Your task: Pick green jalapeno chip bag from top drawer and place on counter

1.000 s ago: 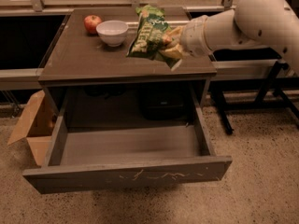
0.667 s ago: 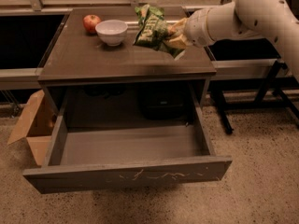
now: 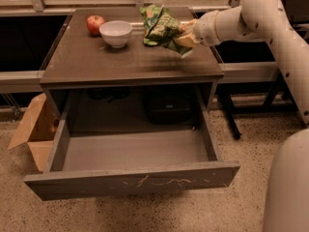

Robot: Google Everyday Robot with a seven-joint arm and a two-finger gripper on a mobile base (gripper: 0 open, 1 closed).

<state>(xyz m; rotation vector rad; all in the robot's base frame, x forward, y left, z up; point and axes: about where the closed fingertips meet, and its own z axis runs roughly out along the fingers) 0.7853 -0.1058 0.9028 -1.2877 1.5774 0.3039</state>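
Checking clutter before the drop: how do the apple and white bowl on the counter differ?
The apple is red and round; the bowl is white, open-topped and wider. The apple sits left of the bowl; the bowl is nearer the green jalapeno chip bag. Both rest on the counter, left of the gripper, which is releasing the bag at its right rear.

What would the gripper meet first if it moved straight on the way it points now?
Releasing the green jalapeno chip bag, the gripper points left in the picture across the counter. Beyond the bag, probably the white bowl, though depth is unclear.
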